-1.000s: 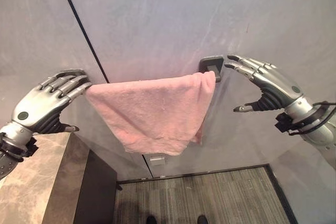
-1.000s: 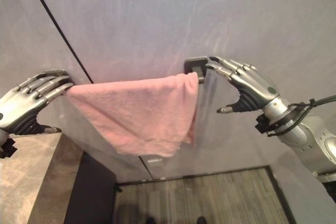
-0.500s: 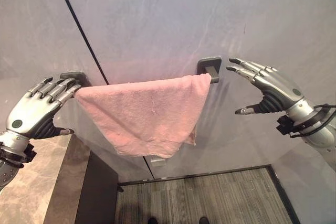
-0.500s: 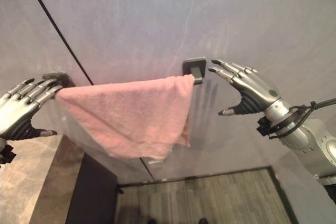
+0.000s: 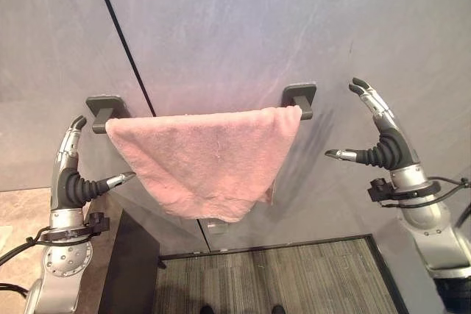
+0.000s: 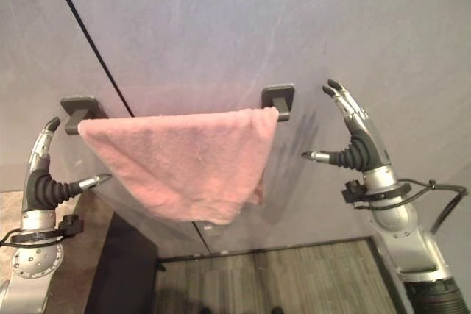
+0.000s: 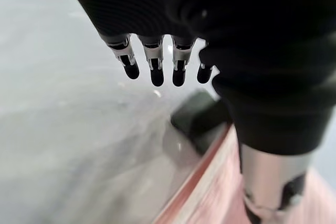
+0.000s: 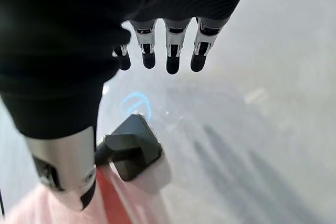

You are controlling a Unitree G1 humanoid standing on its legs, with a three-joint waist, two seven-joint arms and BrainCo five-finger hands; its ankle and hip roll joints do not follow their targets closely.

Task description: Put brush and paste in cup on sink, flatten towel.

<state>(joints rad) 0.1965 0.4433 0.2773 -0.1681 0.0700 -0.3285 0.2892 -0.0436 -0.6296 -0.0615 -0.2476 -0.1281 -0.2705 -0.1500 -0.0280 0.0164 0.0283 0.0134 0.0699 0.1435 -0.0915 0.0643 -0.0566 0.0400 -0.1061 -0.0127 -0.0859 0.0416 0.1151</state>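
A pink towel (image 5: pixel 206 156) hangs spread over a dark wall rail, from the left bracket (image 5: pixel 103 105) to the right bracket (image 5: pixel 299 95), its lower edge sagging to a point. My left hand (image 5: pixel 70 170) stands upright just left of the towel, fingers straight, thumb pointing at the cloth without touching it. My right hand (image 5: pixel 383 141) is raised to the right of the rail, open, clear of the towel. In the left wrist view the towel's edge (image 7: pixel 210 192) and bracket (image 7: pixel 197 119) lie past my straight fingers (image 7: pixel 157 66). The right wrist view shows the right bracket (image 8: pixel 131 148).
A grey wall (image 5: pixel 243 27) with a dark vertical seam (image 5: pixel 121 34) backs the rail. A brown stone counter (image 5: pixel 15 215) with a dark side panel (image 5: pixel 136 270) sits at the lower left. Striped grey flooring (image 5: pixel 280 277) lies below.
Both hands have pulled back from the rail ends and turned upright, the left now beside the towel's left edge. The towel now hangs free, spread across the rail.
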